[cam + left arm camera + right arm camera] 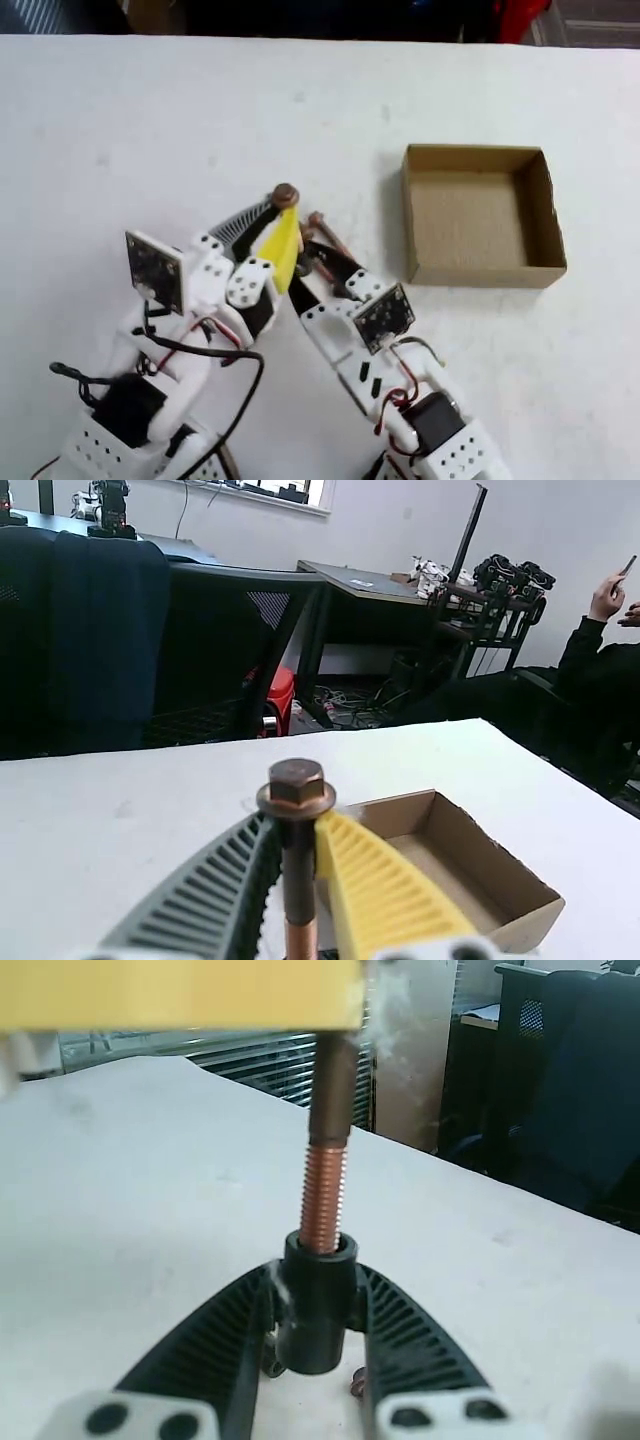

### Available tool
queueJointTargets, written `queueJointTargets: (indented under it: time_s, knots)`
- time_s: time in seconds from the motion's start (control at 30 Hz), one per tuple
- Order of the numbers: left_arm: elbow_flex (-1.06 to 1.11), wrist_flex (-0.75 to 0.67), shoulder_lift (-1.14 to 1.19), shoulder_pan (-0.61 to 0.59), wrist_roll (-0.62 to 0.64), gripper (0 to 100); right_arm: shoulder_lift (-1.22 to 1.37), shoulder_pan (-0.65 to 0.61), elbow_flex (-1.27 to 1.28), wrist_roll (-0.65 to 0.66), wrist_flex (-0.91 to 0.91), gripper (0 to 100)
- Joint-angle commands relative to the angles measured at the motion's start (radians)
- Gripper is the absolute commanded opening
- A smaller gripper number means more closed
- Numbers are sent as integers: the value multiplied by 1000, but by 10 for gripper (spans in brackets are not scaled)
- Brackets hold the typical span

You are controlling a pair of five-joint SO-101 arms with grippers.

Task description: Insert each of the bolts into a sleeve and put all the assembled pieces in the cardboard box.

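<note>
Right wrist view: upright bolt [326, 1195], tip apparently inside sleeve [318, 1310] between jaws.

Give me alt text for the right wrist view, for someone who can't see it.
The right gripper clamps a black sleeve upright, with a copper threaded bolt standing in its top. The other arm's yellow finger presses the bolt's shank higher up, above a white table.

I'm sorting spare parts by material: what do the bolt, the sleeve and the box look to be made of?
Bolt: metal, perhaps copper-plated steel, with bright coppery threads and a duller brown shank and head.
Sleeve: probably black plastic, with a smooth, even surface and little glint. Blackened metal cannot be ruled out.
Cardboard box: plain brown cardboard, matte, with folded walls.
</note>
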Motion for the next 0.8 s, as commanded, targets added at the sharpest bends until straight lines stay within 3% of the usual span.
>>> queueJointTargets:
  time_s: [0.0, 0.33, 0.77]
  knots:
    - [-21, -28, -24, -2, 3, 20, -16, 13, 9, 11, -24, 16]
    - [150, -34, -22, 70, -5, 20, -16, 15, 9, 11, -24, 16]
    - [195, -35, -22, 62, -5, 32, -16, 16, 9, 11, -24, 16]
